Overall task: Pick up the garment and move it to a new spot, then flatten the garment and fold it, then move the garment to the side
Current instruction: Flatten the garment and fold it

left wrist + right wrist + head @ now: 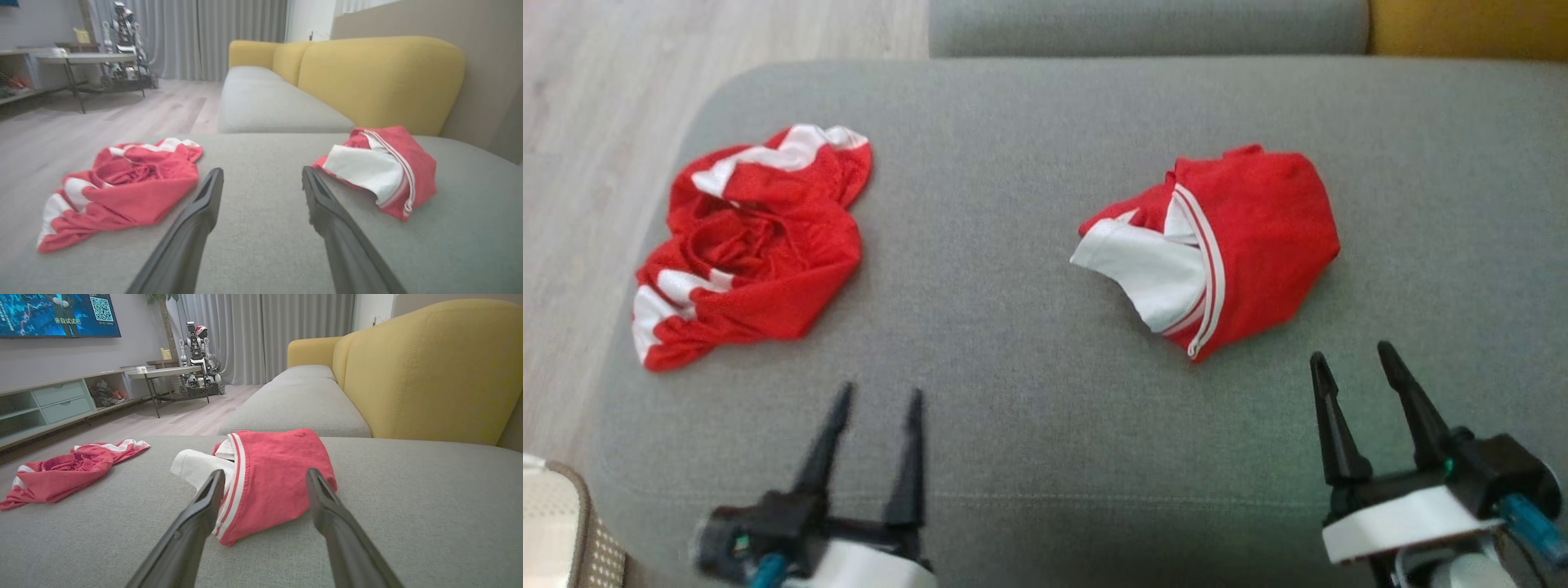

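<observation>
Pick-up pending, nothing held

Left gripper (882, 390) sits at the lower left of the head view, its two dark fingers spread wide with only grey fabric between them. Right gripper (1352, 353), at the lower right, is spread just as wide and is just as empty. Both are well above the grey cushion (1029, 457); the tips do not touch it.

Just above the right gripper, right of centre, lies a bunched-up garment (1225, 245), a compact red bundle with a white panel and striped trim. In the right wrist view it is framed between the fingers, close ahead. The crumpled garment (756, 245), red with white bands, lies in a heap at the upper left, near the cushion's edge and well apart from the other one.

My reading is that neither piece is folded yet, so the step in hand is the first pick-up. That calls for a gripper to reach out, pinch a raised ridge of cloth, and lift clear of the cushion.

No brand reads on either garment. A screen (57, 314) at the upper left of the right wrist view shows a QR code (102, 309) and Chinese characters, too small to read surely.
</observation>
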Motion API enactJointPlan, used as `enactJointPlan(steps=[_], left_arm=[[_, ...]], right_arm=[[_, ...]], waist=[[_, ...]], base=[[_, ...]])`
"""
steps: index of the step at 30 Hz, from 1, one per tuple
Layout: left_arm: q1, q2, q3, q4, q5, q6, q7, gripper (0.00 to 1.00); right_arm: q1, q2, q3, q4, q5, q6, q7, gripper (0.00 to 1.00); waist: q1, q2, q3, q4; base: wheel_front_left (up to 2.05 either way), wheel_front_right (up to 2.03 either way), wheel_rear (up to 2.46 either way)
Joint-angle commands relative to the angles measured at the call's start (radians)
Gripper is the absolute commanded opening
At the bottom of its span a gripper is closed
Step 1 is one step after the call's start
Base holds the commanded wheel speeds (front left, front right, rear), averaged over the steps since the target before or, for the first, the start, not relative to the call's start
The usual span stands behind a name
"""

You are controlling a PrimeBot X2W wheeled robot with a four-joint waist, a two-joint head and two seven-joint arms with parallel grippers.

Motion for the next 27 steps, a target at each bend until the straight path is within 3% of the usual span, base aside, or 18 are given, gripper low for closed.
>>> enactJointPlan(steps=[1,5,9,13,19,27], left_arm=[[-0.078,-0.006,-0.002,0.009,-0.016,-0.028,-0.005,1.00],[-0.180,-0.006,-0.096,0.112,-0.064,-0.117,-0.005,1.00],[-0.305,-0.006,-0.211,0.206,-0.091,-0.153,-0.005,1.00],[-0.425,-0.006,-0.344,0.332,-0.123,-0.163,-0.005,1.00],[-0.561,-0.006,-0.469,0.474,-0.182,-0.164,-0.005,1.00],[-0.683,-0.006,-0.479,0.639,-0.188,-0.164,-0.005,1.00]], right_arm=[[-0.064,-0.009,0.029,-0.048,-0.006,0.000,-0.002,1.00],[-0.114,-0.009,0.032,-0.079,-0.015,0.000,-0.002,1.00],[-0.157,-0.009,0.024,-0.107,-0.009,0.000,-0.002,1.00],[-0.185,-0.009,0.027,-0.130,0.002,0.000,-0.002,1.00],[-0.210,-0.009,0.030,-0.140,0.015,0.000,-0.002,1.00],[-0.224,-0.009,0.021,-0.142,0.028,0.000,-0.002,1.00]], waist=[[0.0001,-0.0001,0.046,-0.019],[0.0001,-0.0001,0.109,-0.061],[0.0001,-0.0001,0.163,-0.112],[0.0001,-0.0001,0.203,-0.167],[0.0001,-0.0001,0.250,-0.232],[0.0001,-0.0001,0.292,-0.301]], base=[[0.00,0.00,0.00],[0.00,0.00,0.00],[0.00,0.00,0.00],[0.00,0.00,0.00],[0.00,0.00,0.00],[0.00,0.00,0.00]])
